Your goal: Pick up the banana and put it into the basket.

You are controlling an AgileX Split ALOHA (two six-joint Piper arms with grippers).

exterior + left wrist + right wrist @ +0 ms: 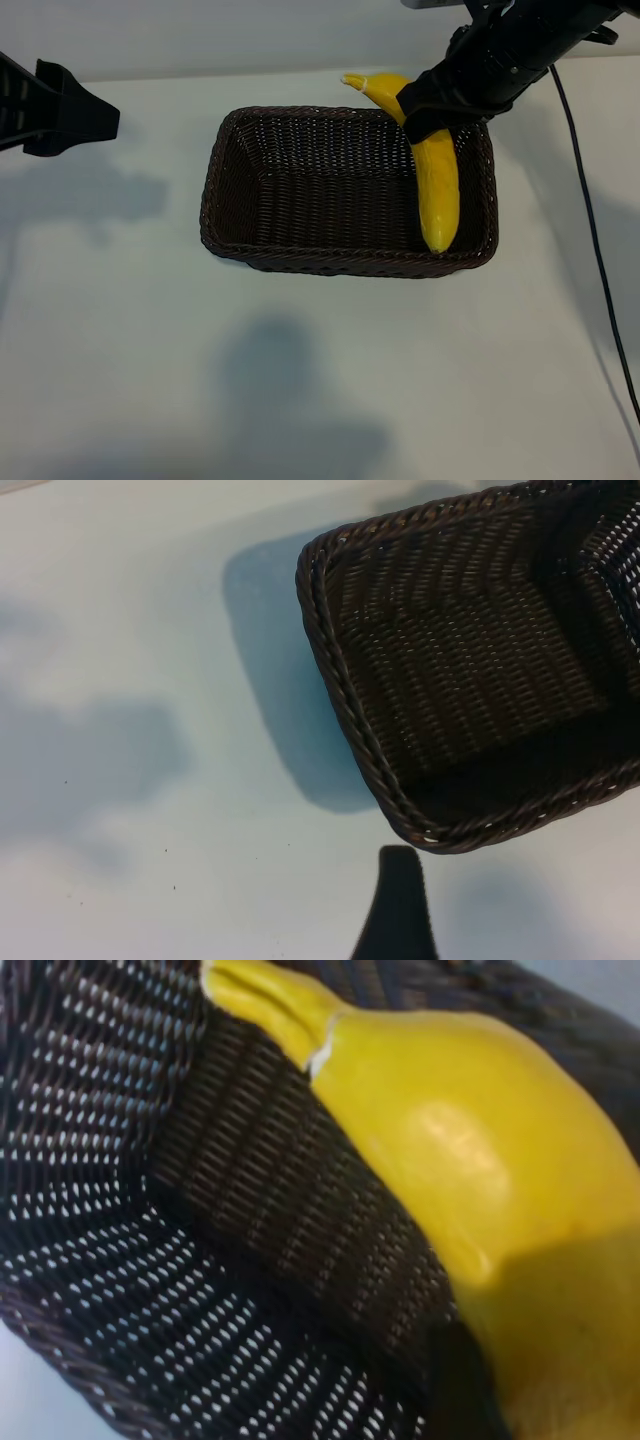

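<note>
The banana (438,190) is clasped near its stem end by the right gripper (432,112), which hangs over the basket's (235,245) three o'clock end. The fruit's lower tip points toward five o'clock inside the basket, the stem poking past the rim at one o'clock. The left gripper (100,118) waits unclenched at nine o'clock, well apart, above the white table (130,350).
</note>
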